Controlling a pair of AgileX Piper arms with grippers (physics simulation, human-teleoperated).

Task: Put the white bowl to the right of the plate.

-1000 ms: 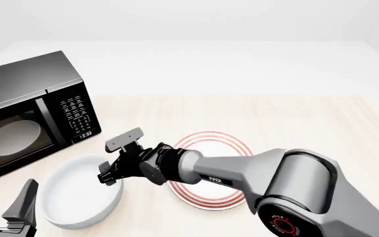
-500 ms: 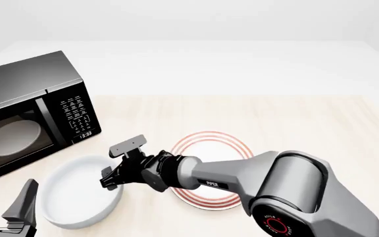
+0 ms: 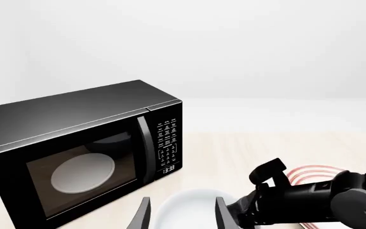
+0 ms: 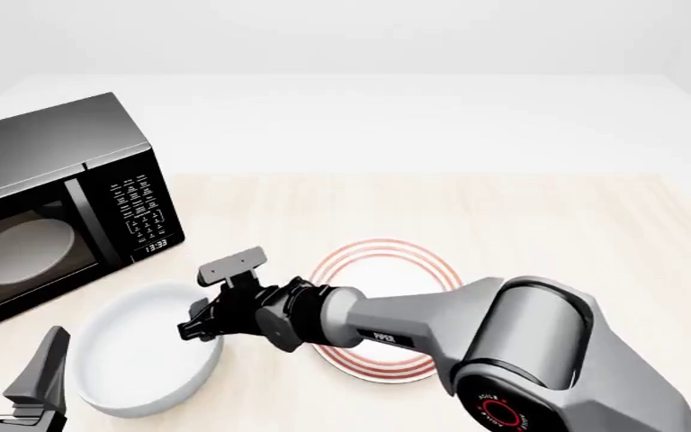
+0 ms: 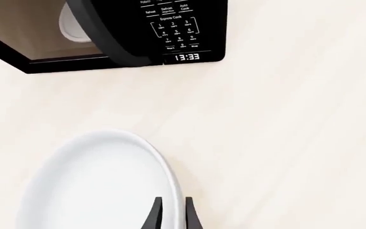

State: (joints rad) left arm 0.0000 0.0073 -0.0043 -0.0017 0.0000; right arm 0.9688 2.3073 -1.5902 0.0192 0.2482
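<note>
Pale wood table; microwave at left; white backdrop.

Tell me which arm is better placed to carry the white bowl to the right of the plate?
The right. Its hand is closed on the white bowl at its rim, beside the plate. The left hand is open at the near edge.

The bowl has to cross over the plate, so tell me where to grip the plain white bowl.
Grip the plain glossy white bowl by its thin upright rim on the plate-facing side, from above. The right gripper already straddles that rim, one finger inside, one outside; the wide body offers nothing else to pinch.
</note>
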